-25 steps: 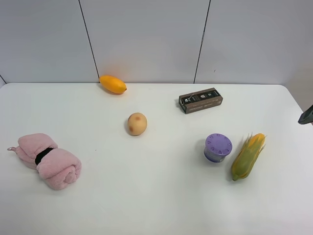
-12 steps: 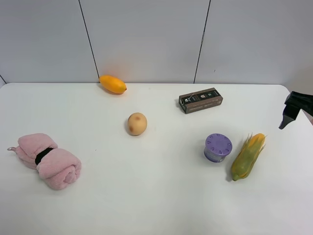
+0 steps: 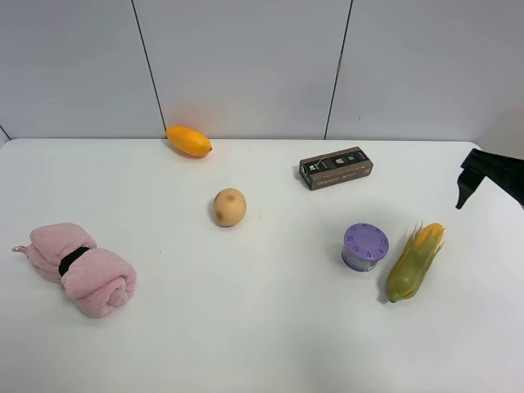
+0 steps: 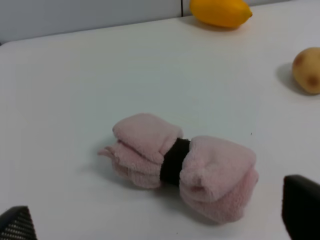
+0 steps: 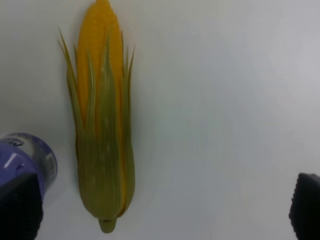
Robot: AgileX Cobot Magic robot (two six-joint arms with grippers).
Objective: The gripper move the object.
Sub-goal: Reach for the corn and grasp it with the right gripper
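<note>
Corn cob [image 3: 416, 262], the toy one with green husk and yellow-orange kernel tip, lies flat on the right side of the white table [image 3: 246, 344], just beside a purple lidded jar [image 3: 364, 246], with its tip pointing toward the back wall. We judge the step in hand to be the approach. The right gripper [image 5: 162, 210] hangs above the table with its fingers spread wide and holds nothing. The fingers already stand across the cob's short axis. The cob, though, sits off-centre toward the jar-side finger, so we would first shift over until the husk's thick middle lies midway between them. Then we would come straight down, keeping that finger in the narrow gap and off the jar. We would close on the firm body rather than on the frayed leaves. The right wrist view alone shows that gap and the spread of the fingers. The high view shows only a dark arm end at the table's right edge, beyond the cob. It does place the mango [image 3: 189, 141], potato [image 3: 230, 206] and dark box [image 3: 336, 168] well clear. The left wrist view shows no corn. There the left gripper [image 4: 160, 217], also spread wide and empty, hangs over a rolled pink towel [image 4: 180, 165].
</note>
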